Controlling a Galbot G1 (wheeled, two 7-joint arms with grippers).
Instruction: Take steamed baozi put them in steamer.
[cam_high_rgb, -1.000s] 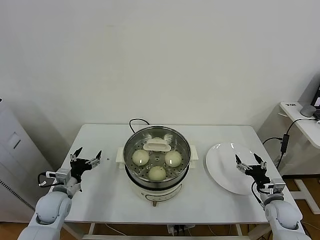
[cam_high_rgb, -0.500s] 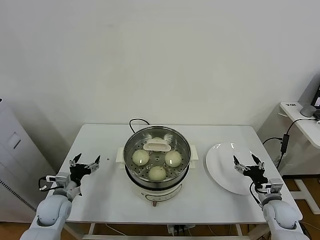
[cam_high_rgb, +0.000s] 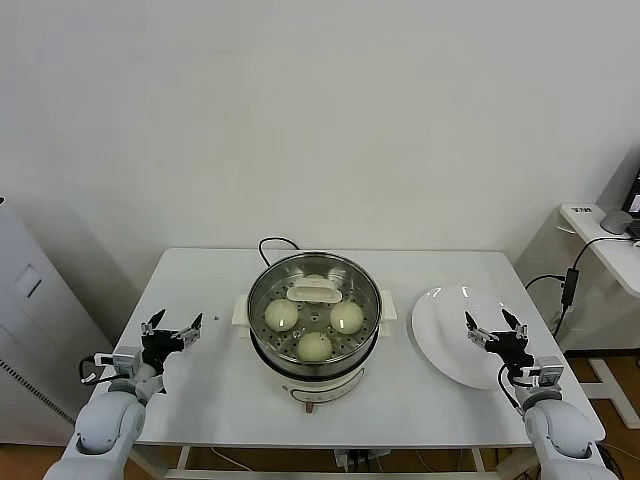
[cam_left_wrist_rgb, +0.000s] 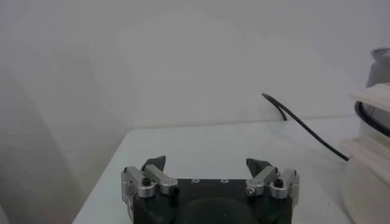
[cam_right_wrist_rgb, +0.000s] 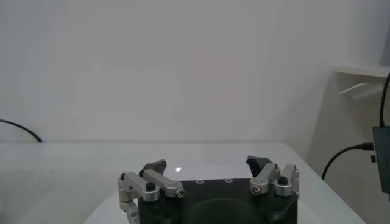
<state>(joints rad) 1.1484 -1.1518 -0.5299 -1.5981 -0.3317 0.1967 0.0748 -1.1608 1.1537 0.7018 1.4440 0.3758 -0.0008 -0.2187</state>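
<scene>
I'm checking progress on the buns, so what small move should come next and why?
Probably none beyond staying parked: three steamed baozi plainly show in the steamer, the plate is bare, and the left gripper and right gripper are open, holding nothing.

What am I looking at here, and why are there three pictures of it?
This is a two-armed robot at a white table. The big picture comes from a camera on its head, looking down. The other two come from cameras on its wrists, each looking out past its own claw. The left end effector sits at the table's left edge, the right end effector over the white plate; both are open and hold nothing. In the middle stands the steamer, a shiny pot with a black cord. In it lie steamed baozi, three in plain sight, under a clear lid with a white handle. The plate looks bare.
</scene>
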